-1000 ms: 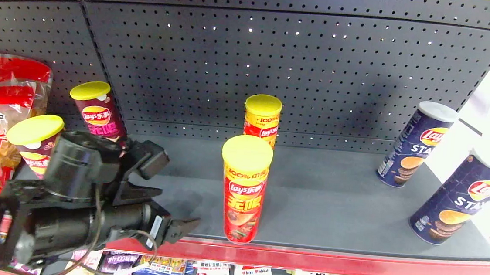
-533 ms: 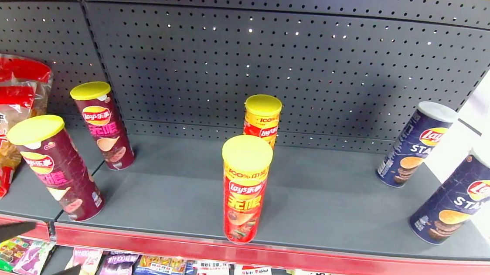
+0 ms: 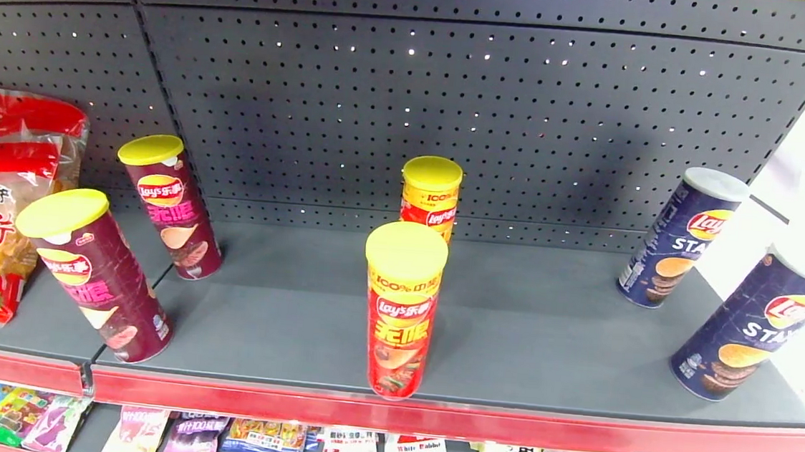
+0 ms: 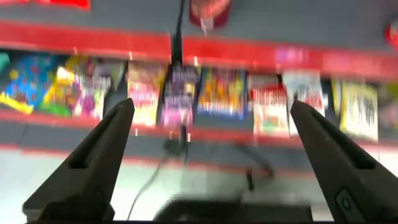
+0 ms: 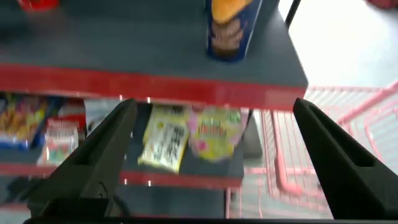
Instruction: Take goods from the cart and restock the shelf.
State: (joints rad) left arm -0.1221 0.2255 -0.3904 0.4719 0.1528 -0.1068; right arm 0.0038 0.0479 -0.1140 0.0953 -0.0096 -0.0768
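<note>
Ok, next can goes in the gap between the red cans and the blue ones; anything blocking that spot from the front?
Nothing visible does. The shelf between the front red can and the front blue can is bare from the back panel to the red lip. The right gripper is open and empty.

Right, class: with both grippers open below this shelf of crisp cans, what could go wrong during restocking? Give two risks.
1. The front red can stands at the shelf's red lip; an arm rising from below, like the left gripper, might knock it off.
2. The front blue can sits near the shelf's right end, ahead of the right gripper; a bump could tip it off toward the cart.
</note>
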